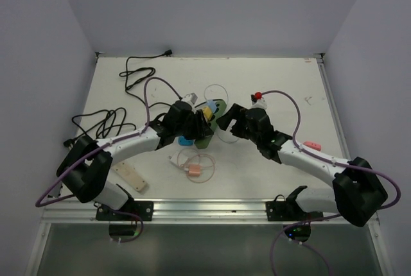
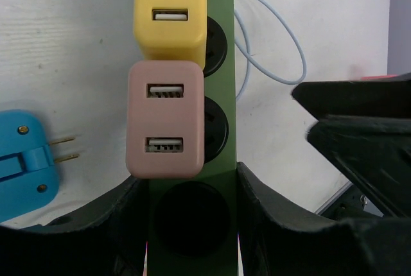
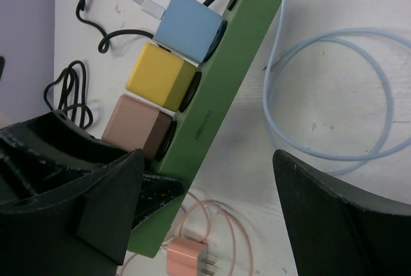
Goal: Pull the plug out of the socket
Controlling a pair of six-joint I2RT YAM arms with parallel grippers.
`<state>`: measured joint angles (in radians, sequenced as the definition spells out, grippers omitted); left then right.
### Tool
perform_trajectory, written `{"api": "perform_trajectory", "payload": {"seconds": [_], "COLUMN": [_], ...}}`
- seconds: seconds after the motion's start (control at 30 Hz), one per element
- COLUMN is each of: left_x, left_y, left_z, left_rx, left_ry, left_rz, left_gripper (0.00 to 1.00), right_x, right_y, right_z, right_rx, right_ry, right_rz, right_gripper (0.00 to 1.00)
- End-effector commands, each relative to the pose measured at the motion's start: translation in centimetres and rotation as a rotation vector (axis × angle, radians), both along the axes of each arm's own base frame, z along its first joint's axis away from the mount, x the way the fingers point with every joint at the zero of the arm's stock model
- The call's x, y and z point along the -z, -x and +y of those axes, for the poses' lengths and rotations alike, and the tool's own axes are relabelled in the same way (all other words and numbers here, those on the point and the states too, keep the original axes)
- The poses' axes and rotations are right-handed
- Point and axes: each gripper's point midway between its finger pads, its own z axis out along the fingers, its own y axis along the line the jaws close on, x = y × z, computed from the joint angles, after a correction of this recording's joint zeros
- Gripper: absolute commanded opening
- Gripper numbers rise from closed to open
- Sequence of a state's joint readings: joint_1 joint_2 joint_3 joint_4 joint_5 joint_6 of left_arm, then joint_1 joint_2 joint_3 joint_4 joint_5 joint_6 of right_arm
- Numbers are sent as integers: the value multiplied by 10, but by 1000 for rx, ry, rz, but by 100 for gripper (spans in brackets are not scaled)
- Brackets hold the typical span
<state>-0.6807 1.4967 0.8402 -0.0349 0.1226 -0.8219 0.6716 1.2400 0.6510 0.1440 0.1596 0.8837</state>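
Observation:
A green power strip [image 2: 221, 128] is held up above the white table, and it also shows in the top view [image 1: 207, 129]. A pink plug [image 2: 166, 119], a yellow plug [image 2: 170, 13] and a light blue plug [image 3: 189, 24] sit in its sockets. My left gripper [image 2: 189, 183] is shut on the strip's near end, one finger on each long side, just below the pink plug. My right gripper [image 3: 209, 208] is open and empty. It hovers beside the strip's end, next to the pink plug [image 3: 131, 125].
A loose blue plug [image 2: 22, 160] lies left of the strip. A salmon plug with its cable [image 3: 186, 257] lies near the strip's end. A pale blue cable loop [image 3: 334, 96] lies to the right. Black cables [image 1: 103, 122] and a beige strip [image 1: 131, 176] are at the left.

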Motion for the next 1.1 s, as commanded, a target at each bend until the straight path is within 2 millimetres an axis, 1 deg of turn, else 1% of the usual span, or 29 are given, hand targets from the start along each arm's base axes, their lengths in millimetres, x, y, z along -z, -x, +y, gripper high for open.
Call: {"api": "perform_trajectory", "payload": {"seconds": [0.0, 0.03, 0.1, 0.17, 0.27, 0.37, 0.43, 0.47, 0.5, 0.53, 0.57, 0.6, 0.67, 0.7, 0.77, 0.8, 0.87, 0.9, 1.0, 1.03, 1.07], "left_x": [-70, -70, -71, -71, -68, -68, -70, -71, -74, -74, -75, -75, -73, -72, -70, -70, -68, -68, -67, -66, -66], "left_y": [-14, -11, -10, -7, -4, -2, -1, 0, 0, 1, 2, 1, 2, 1, 3, 3, 5, 6, 7, 8, 8], "left_z": [-32, -35, -37, -40, -45, -47, -49, -50, -51, -51, -50, -50, -49, -48, -48, -48, -48, -48, -49, -49, -48], "left_rx": [27, 36, 39, 46, 58, 71, 73, 78, 77, 76, 74, 69, 69, 64, 64, 64, 67, 71, 78, 81, 81], "left_ry": [213, 219, 223, 226, 221, 216, 223, 223, 229, 226, 229, 226, 229, 230, 238, 241, 249, 251, 253, 252, 251], "left_rz": [-198, -205, -217, -232, -248, -264, -280, -288, -301, -306, -311, -316, -321, -321, -322, -322, -323, -323, -320, -317, -315], "left_gripper": [0, 0, 0, 0, 0, 0, 0, 0, 0, 0, 0, 0, 0, 0, 0, 0, 0, 0, 1, 11, 17], "right_x": [-4, 5, 6, 14, 17, 22, 29, 33, 35, 37, 41, 40, 42, 42, 41, 41, 39, 41, 41, 41, 38], "right_y": [-8, -9, -12, -14, -17, -18, -18, -18, -19, -19, -15, -16, -14, -14, -14, -13, -14, -13, -14, -14, -16], "right_z": [13, 15, 17, 16, 19, 20, 21, 19, 19, 18, 19, 19, 17, 16, 14, 13, 12, 10, 9, 7, 6], "right_rx": [31, 34, 36, 44, 39, 34, 36, 41, 47, 51, 35, 35, 36, 33, 31, 28, 28, 25, 8, 3, -2], "right_ry": [-153, -154, -192, -200, -224, -217, -214, -215, -225, -229, -236, -245, -244, -238, -234, -230, -226, -215, -190, -176, -164], "right_rz": [56, 82, 97, 122, 136, 149, 167, 176, 179, 181, 200, 197, 196, 191, 186, 182, 173, 175, 160, 155, 143], "right_gripper": [84, 83, 81, 80, 78, 78, 77, 75, 72, 70, 68, 62, 56, 49, 41, 33, 24, 15, 0, 0, 0]}}
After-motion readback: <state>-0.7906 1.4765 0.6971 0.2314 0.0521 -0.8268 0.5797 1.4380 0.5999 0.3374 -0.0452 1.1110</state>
